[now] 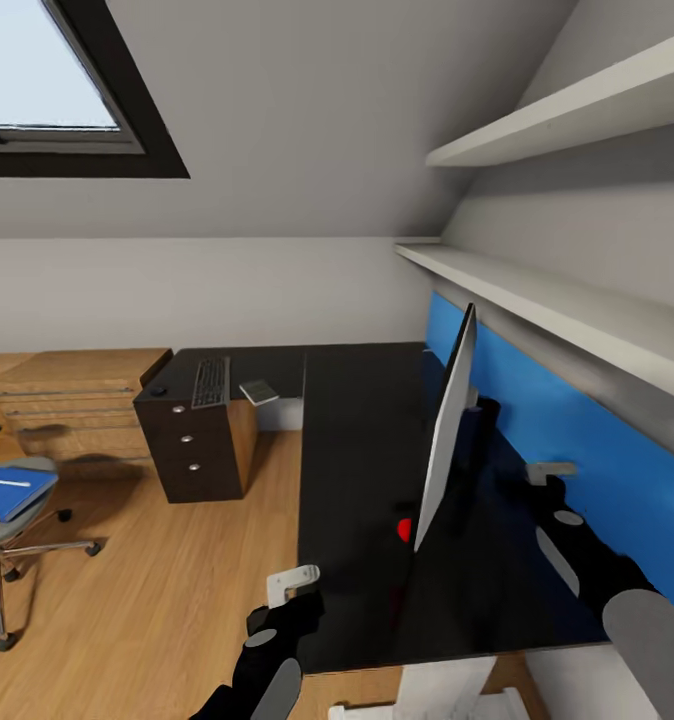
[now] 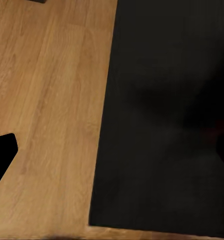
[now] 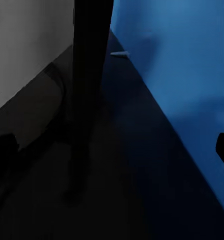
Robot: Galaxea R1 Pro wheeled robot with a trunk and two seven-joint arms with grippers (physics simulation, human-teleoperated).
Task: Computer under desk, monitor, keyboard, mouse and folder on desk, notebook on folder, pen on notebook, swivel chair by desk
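Observation:
A black desk (image 1: 357, 450) runs ahead of me, with the monitor (image 1: 445, 430) standing on it edge-on. The keyboard (image 1: 210, 382) lies on the desk's far left wing beside a small grey flat item (image 1: 258, 391), and a small dark mouse (image 1: 158, 391) sits at that wing's corner. At the left, the swivel chair (image 1: 17, 545) carries the blue folder (image 1: 12, 492) with a white pen (image 1: 10, 483) on it. My left gripper (image 1: 292, 585) hovers open at the desk's near front edge (image 2: 104, 150). My right gripper (image 1: 547, 472) is open behind the monitor (image 3: 89, 75), holding nothing.
A blue wall panel (image 1: 577, 450) backs the desk under two white shelves (image 1: 557, 300). A dark drawer unit (image 1: 192, 450) stands under the far wing, with a wooden dresser (image 1: 67, 400) beyond. A small red spot (image 1: 404, 528) shows by the monitor's base. Wood floor (image 2: 52, 100) lies left.

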